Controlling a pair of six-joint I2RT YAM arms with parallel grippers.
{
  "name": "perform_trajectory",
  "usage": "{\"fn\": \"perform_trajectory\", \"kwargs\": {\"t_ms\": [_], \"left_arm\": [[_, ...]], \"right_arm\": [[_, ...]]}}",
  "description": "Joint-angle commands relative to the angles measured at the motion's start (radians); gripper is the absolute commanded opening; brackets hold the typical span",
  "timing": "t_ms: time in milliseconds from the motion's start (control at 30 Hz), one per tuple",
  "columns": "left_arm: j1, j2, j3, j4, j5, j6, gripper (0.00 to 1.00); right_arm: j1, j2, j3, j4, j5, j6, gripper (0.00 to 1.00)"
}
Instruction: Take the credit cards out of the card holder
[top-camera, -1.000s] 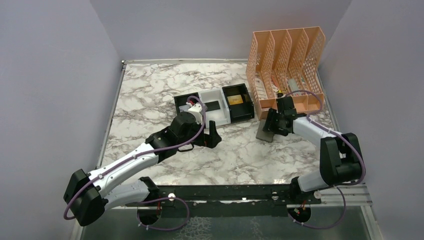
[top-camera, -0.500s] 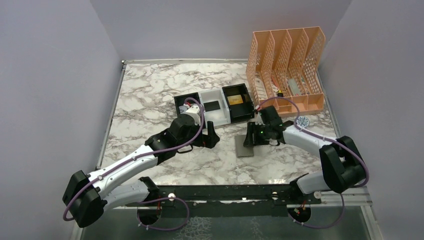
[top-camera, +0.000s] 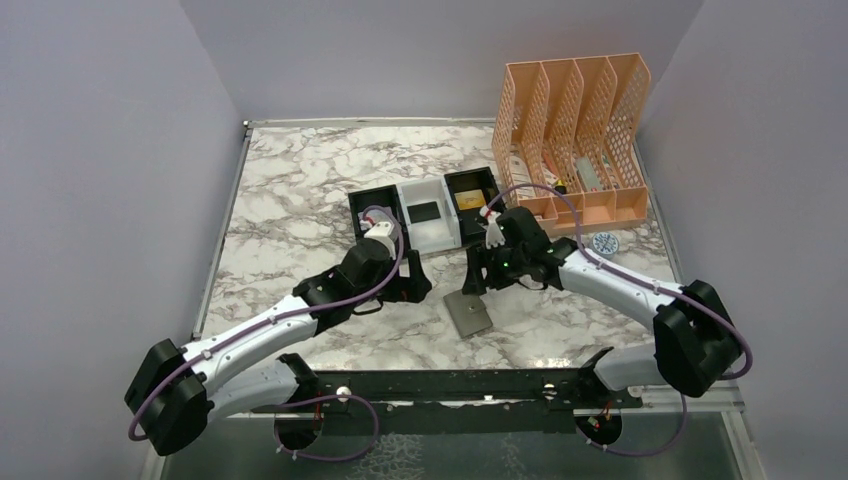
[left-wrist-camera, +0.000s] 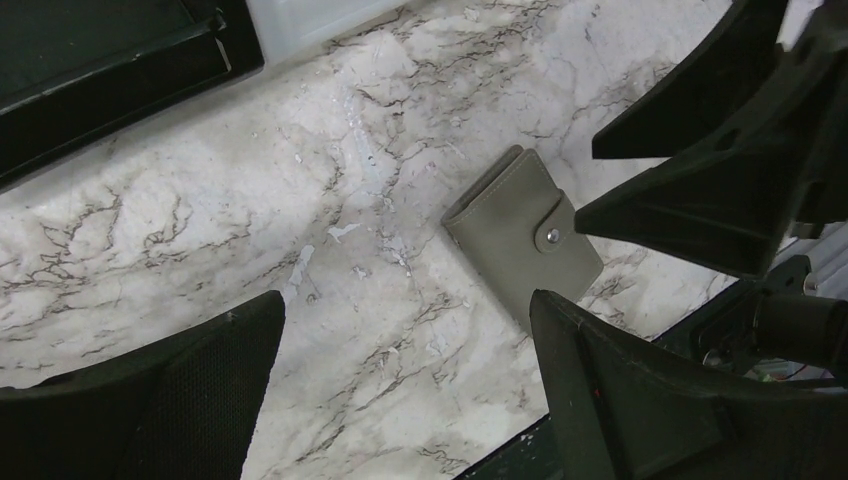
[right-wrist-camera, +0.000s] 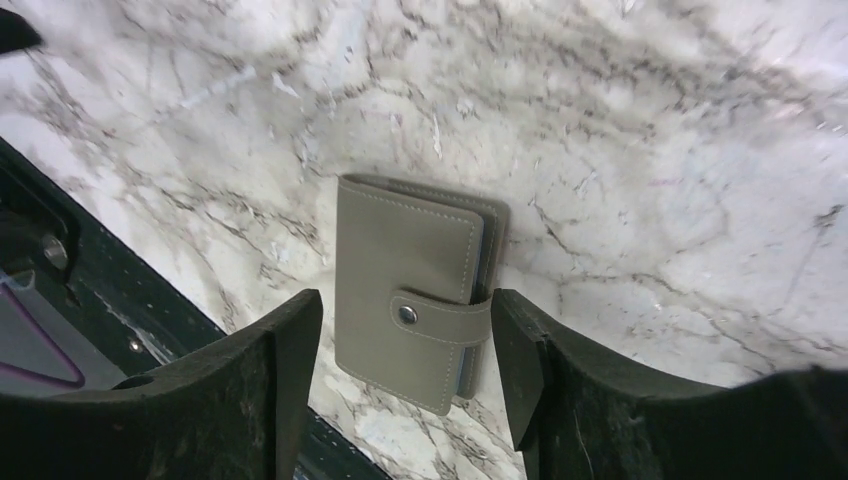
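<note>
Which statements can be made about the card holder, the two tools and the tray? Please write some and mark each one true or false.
1. The card holder lies closed on the table, its snap strap fastened. True.
2. The right tool clamps the card holder. False: its jaws stand open on either side, and the holder lies flat on the table.
3. The left tool is open and empty. True.
4. A gold-yellow credit card lies in the white middle compartment of the tray. False: it lies in the right black compartment.
5. The peach file rack stands at the far right of the table. True.
</note>
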Motion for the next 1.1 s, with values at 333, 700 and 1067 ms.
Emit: {"fn": "perform_trajectory", "kwargs": {"t_ms": [333, 700, 1067], "left_arm": [[-0.009, 0.063, -0.096, 0.140, -0.003, -0.198, 0.94], [-0.009, -0.121, -0.188, 0.130, -0.160, -0.273, 0.93], [-0.008, -0.198, -0.206, 0.091, -0.176, -0.249, 0.92]], "right_arm": [[0.103, -0.011, 0.023, -0.082, 0.110, -0.006, 0.47], [0.191, 0.072, 0.059, -0.091, 0.265, -0.011, 0.42], [0.237, 0.155, 0.092, -0.123, 0.373, 0.021, 0.39]]}}
